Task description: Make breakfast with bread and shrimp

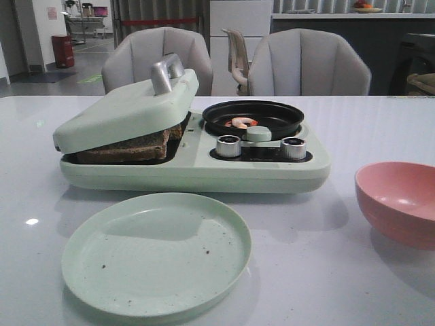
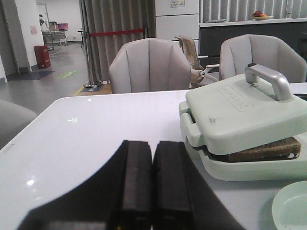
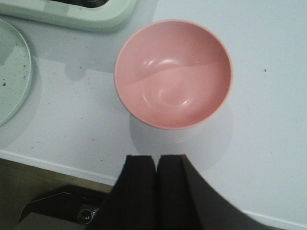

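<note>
On the bench [image 1: 380, 285] we list a pale green breakfast maker [image 1: 197, 170] whose hinged lid [image 1: 129, 109] rests tilted on the bread [image 1: 126, 149] in its left compartment, while the shrimp [image 1: 240, 123] lies in the black round pan [image 1: 253, 117] on its right side. In front of it we note a green plate [image 1: 156, 255], with a pink bowl [image 1: 401, 200] to the right. Our left gripper [image 2: 152, 191] and right gripper [image 3: 157, 191] are both nearly closed, the right one above the bowl's near edge.
</note>
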You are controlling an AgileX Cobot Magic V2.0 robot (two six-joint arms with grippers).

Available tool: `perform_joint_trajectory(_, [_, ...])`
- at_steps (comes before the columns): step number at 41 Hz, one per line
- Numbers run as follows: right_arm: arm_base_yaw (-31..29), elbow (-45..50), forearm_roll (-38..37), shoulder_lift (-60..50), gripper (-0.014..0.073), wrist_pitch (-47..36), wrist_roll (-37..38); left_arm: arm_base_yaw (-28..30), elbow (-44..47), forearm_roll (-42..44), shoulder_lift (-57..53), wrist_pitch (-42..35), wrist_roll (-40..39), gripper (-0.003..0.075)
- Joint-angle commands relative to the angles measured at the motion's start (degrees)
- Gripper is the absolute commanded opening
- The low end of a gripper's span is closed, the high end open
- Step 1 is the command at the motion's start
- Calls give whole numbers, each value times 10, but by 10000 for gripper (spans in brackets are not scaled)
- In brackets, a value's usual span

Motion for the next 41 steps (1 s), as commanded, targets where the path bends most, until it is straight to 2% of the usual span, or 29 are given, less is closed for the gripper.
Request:
perform_joint_trajectory(1, [-12, 6, -20, -40, 34, -81, -8, 2, 5, 0, -14, -46, -4, 99])
perform_joint_trajectory(10, [-66, 167, -25, -197, 34, -345, -25, 2, 5, 0, -14, -46, -4, 99])
perform_joint_trajectory(18, [-98, 325, -25, -363, 34, -499, -25, 2, 5, 0, -14, -46, -4, 99])
perform_joint_trajectory(25, [-105, 405, -25, -449, 34, -540, -25, 2, 5, 0, -14, -46, -4, 99])
perform_joint_trajectory(29, [-105, 407, -25, -474, 34, -517, -25, 2, 5, 0, -14, -46, -4, 99])
perform_joint_trajectory(41, [-102, 407, -8, -474, 34, -517, -24, 2, 5, 0, -13, -46, -4, 99])
